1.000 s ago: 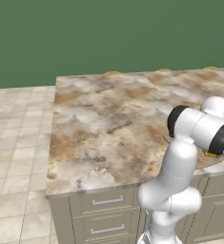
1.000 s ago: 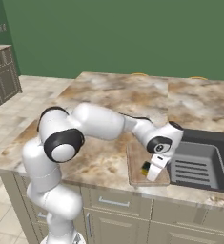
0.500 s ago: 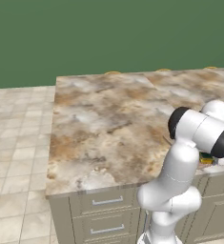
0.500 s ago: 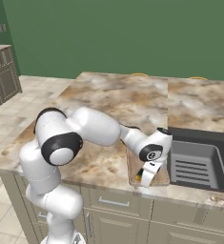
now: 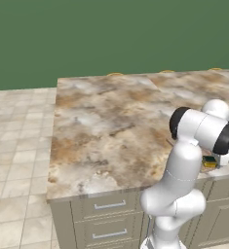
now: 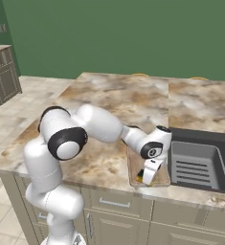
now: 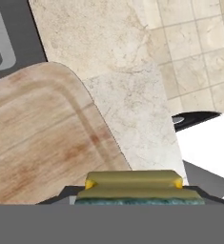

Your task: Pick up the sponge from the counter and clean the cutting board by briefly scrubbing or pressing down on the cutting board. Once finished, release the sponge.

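We see a wide marbled stone bench (image 6: 114,103) over grey drawer cabinets, with a dark ribbed sink (image 6: 200,160) set into it. Beside the sink, near the front edge, lies the brown wooden cutting board (image 6: 135,165), flat and thin. Our white arm bends low over it, and our end effector (image 6: 147,178) points down at the board's front corner. Its fingers are pressed together on the sponge (image 7: 135,187), a small yellow block with a dark green layer; from the hand camera the sponge sits right in front of the lens, just over the board's (image 7: 42,138) rounded corner. From the left, a sliver of the sponge (image 5: 209,160) peeks out behind the arm. We judge the sponge light, soft and squashy, best pinched across its short sides, and likely to compress when pushed down onto the stiff board.
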### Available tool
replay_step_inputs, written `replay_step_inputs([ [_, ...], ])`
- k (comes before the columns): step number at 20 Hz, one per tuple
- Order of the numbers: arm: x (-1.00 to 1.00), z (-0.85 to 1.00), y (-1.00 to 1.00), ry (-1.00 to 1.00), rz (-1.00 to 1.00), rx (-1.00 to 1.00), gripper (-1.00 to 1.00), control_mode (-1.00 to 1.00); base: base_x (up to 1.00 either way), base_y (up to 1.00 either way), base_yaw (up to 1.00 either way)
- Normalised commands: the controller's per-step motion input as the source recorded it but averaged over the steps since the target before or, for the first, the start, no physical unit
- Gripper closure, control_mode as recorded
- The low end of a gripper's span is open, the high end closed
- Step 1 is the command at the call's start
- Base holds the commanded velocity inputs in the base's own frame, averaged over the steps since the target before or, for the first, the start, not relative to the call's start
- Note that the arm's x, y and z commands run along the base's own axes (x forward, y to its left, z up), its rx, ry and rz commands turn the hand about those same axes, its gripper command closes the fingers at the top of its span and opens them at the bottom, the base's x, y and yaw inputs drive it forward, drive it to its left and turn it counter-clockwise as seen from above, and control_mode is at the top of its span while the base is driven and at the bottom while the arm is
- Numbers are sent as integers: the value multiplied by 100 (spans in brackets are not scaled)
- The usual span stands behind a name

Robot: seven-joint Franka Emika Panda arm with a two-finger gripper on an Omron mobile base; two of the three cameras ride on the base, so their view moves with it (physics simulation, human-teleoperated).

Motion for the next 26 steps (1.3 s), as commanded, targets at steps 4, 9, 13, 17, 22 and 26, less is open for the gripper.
replay_step_inputs([
  [4,31,-19,4,0,1,0,100,-100,0,0,0],
  [9,29,-9,9,-1,0,0,100,-100,0,0,0],
  [13,30,-4,25,-2,0,0,100,-100,0,0,0],
  [17,33,0,30,-1,0,0,100,-100,0,0,0],
  [22,45,0,27,-2,0,0,100,-100,0,0,0],
  [26,61,-2,7,-2,0,0,100,-100,0,0,0],
])
